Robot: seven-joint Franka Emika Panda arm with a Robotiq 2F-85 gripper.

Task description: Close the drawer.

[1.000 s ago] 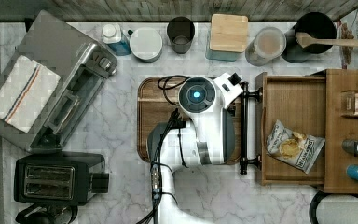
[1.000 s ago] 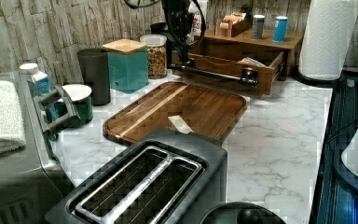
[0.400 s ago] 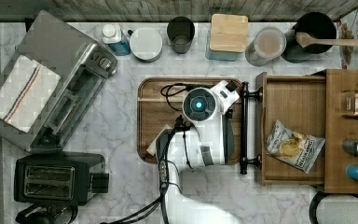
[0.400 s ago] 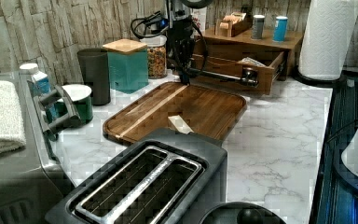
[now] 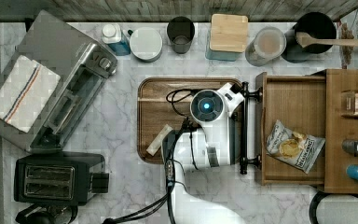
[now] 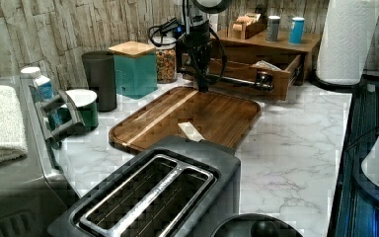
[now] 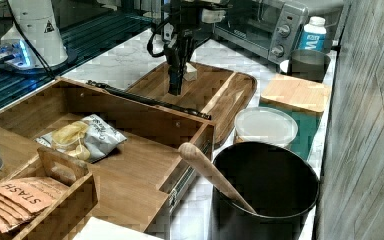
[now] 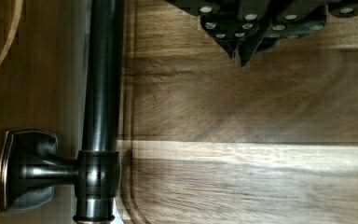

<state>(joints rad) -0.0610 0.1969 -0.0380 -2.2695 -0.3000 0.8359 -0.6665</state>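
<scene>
Pincer [image 8: 241, 49] tips pressed together, clamping nothing, over wooden tray [image 8: 261, 177]. Drawer [image 5: 292, 95] pulled open just beside pincer, black handle [image 8: 101, 84] alongside, not touched. Pincer hidden under wrist in top view. Chip bag [image 5: 293, 147] inside drawer.

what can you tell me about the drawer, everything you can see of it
The drawer is a shallow rectangular box of brown wood with raised sides, pulled open from a wooden organizer. A long black bar handle on two black mounts runs across its front. Inside lies a chip bag. Its front faces a wooden tray, over which the gripper hangs, fingers shut, beside the handle and not touching it.
</scene>
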